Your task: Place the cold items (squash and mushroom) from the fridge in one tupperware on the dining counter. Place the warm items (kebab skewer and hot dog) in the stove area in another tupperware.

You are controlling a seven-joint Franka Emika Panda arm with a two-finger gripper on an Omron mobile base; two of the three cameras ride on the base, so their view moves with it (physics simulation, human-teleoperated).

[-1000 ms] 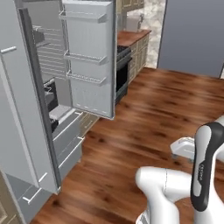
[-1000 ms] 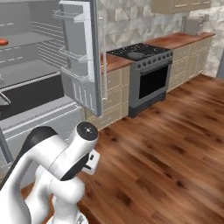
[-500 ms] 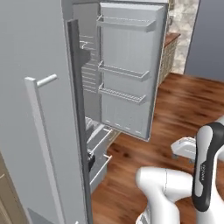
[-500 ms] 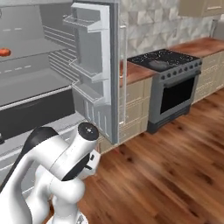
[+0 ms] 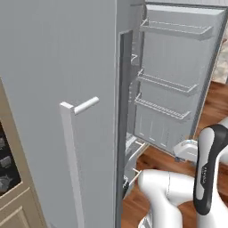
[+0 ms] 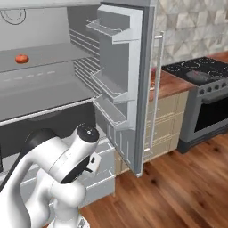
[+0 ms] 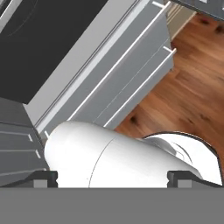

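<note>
The fridge [image 6: 53,89] stands open in front of me. A small orange-red item [image 6: 21,58] lies on an upper shelf at the far left of the right base view; I cannot tell whether it is the squash or the mushroom. My arm is folded low over the base, well short of the shelves. In the hand view my gripper [image 7: 113,178] is open with nothing between its widely spaced tips, and it looks down at the fridge's lower drawers [image 7: 131,83] and the wood floor [image 7: 192,78].
The open fridge door [image 6: 122,84] with its wire racks juts out to my right. An open fridge door with a long handle [image 5: 73,147] stands close at the left. Beyond are a wood-topped counter [image 6: 171,84] and the stove [image 6: 198,75].
The whole picture has shifted: the base has driven closer to the fridge and turned toward it. The arm keeps its folded pose and the gripper stays open.
</note>
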